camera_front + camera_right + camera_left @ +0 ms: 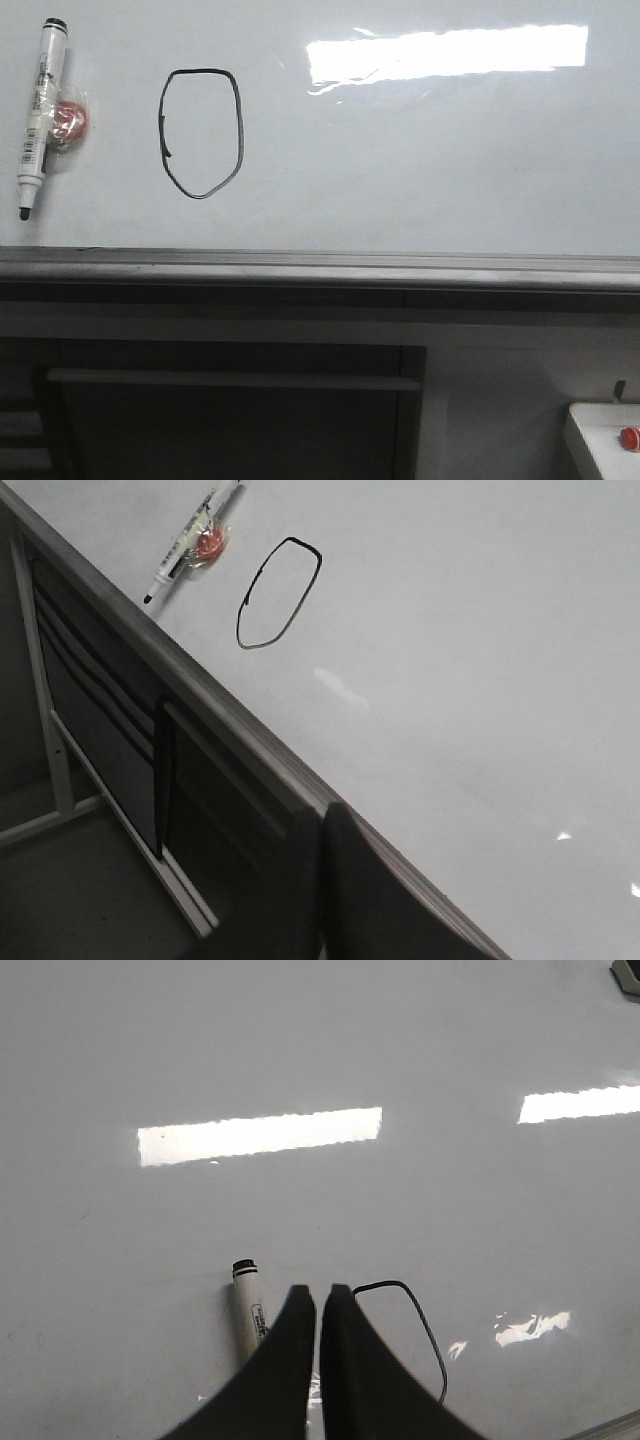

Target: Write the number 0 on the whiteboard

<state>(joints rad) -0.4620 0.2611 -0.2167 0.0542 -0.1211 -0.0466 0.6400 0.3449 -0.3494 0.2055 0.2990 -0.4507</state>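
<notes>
the 0 (201,133) stands drawn on the whiteboard (420,170), a closed black oval toward the board's left, at about 9 o'clock from the bright light reflection (447,51). the marker (37,115) lies just beside it at 9 o'clock, uncapped tip pointing to 6 o'clock, with a reddish blob (69,121) touching its barrel. apart from the 0, it touches no ink.

judging by the closed outline, the writing looks finished, so the step in hand is likely pulling clear. to do that well, i would keep both arms off the board face so nothing smears the fresh line, and leave the marker lying where it is.

the left gripper (318,1295) is clenched with nothing between its fingers, hovering between the marker and the oval's edge. the right gripper (322,815) is likewise closed and empty, well apart from the 0, over the grey tray edge (200,695).

the front view shows the whole oval and no arm at all. the left wrist view shows only an arc of the 0 but reveals how near the fingers are to it. the right wrist and front views show the dark frame (100,730) beneath the board.
</notes>
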